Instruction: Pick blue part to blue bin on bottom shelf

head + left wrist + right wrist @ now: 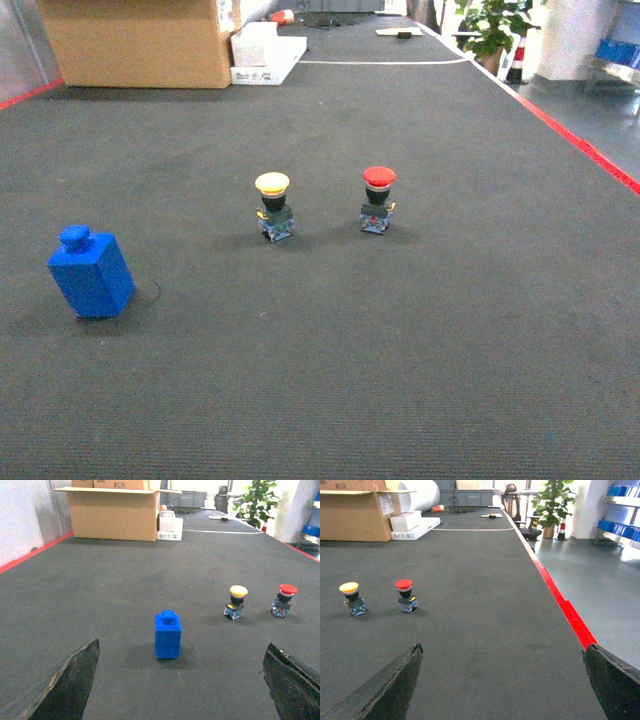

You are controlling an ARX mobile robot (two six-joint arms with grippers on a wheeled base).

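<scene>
Standing on the wide dark mat of the bench (420, 380), well to the left of two pushbuttons, the blue part (90, 273) looks like a rigid moulded plastic block, a tall box with a round stud on top. I judge it light and stiff, unlikely to deform or break, though its smooth faces may be a little slippery. The flat side walls of the body offer the best hold; the stud is small and rounded, so a grip there would be less sure. It stands upright, but it may tip if nudged from one side only.

The left pincer (180, 680) hangs spread wide, its two dark fingertips at the lower corners of the left wrist view, the blue part ahead and between them, touched by neither. The right pincer (502, 680) is likewise wide apart and holds nothing, with bare mat before it. The yellow-capped button (273, 206) and red-capped button (378, 199) stand side by side, apart from everything. A shelf with blue bins can be made out at the right from here.
</scene>
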